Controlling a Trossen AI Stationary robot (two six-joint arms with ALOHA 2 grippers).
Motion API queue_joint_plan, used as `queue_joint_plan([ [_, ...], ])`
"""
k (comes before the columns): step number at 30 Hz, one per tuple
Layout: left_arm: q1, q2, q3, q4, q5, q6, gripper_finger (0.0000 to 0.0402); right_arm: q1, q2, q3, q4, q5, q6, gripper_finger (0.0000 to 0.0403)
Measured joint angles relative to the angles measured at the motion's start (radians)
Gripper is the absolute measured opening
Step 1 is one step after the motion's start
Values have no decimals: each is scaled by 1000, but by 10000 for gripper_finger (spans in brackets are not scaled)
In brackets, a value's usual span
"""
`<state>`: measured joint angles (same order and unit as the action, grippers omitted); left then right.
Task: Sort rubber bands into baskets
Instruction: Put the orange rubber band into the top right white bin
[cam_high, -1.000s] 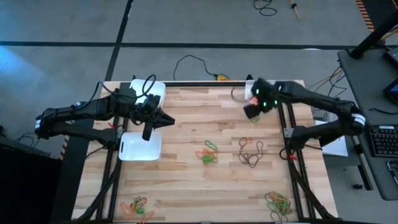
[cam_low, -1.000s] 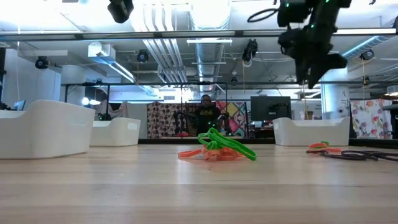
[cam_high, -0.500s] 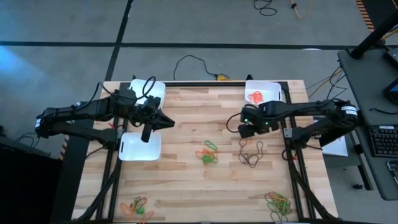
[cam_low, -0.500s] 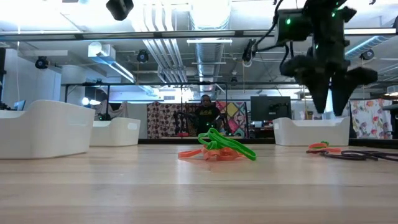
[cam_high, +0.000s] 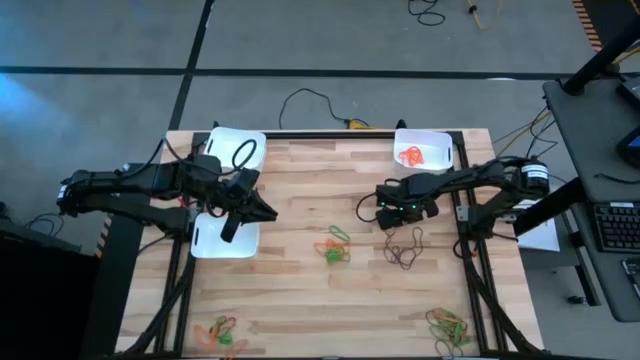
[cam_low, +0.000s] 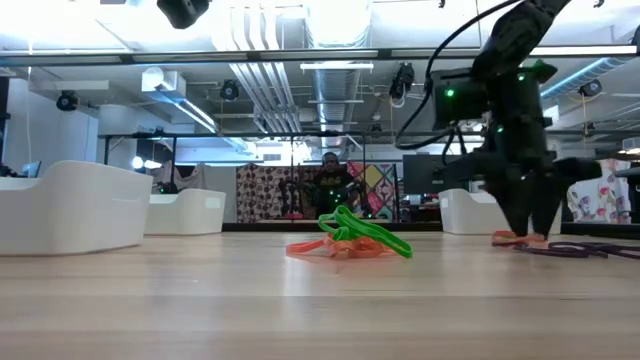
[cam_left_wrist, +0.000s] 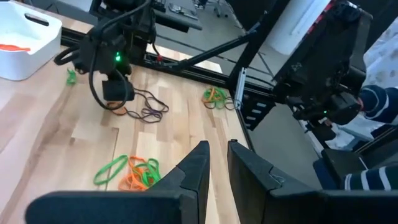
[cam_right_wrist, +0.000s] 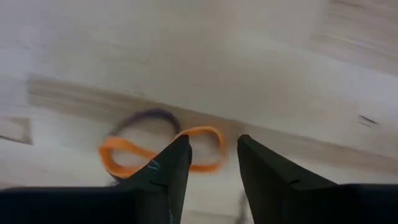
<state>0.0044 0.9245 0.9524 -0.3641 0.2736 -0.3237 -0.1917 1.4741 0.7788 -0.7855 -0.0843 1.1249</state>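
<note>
My right gripper (cam_high: 385, 217) (cam_low: 530, 237) points down at table height, open, over a twisted orange rubber band (cam_right_wrist: 124, 158) (cam_low: 510, 237) at the edge of a tangle of dark bands (cam_high: 403, 245). One loop of the orange band lies between the two fingers (cam_right_wrist: 174, 168). My left gripper (cam_high: 268, 212) (cam_left_wrist: 217, 155) hangs shut over the near-left basket (cam_high: 205, 245), and nothing shows between its fingers. The far-left basket (cam_high: 222, 135) looks empty. Orange bands lie in the far-right basket (cam_high: 442, 142). My right gripper comes from above, one finger on each side of the orange band's loop (cam_right_wrist: 205, 132), which lies flat on the table. Whether the fingers touch the band, I cannot tell.
A green and orange pile (cam_high: 333, 245) (cam_low: 350, 238) lies mid-table. Two more mixed piles sit at the near-left corner (cam_high: 220, 333) and the near-right corner (cam_high: 447, 325). A single green band (cam_left_wrist: 69, 76) lies near the far-right basket. A person sits beyond the table's far edge.
My right gripper has come from beside the far-right basket toward the table's near edge and down to the table at the dark and orange bands, tipping to point straight down. My left gripper has swung a little toward the near edge above the near-left basket.
</note>
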Motion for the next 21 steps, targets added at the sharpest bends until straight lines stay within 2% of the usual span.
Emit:
queue_joint_plan([
  [10, 0, -2, 0, -1, 0, -4, 42, -1, 41, 4, 26, -18, -56, 56],
  [14, 0, -3, 0, -3, -1, -3, 42, -3, 1, 0, 23, -17, -81, 16],
  [21, 0, -7, 0, -3, -1, 0, 42, -48, -138, 22, -77, 51, -94, 9],
])
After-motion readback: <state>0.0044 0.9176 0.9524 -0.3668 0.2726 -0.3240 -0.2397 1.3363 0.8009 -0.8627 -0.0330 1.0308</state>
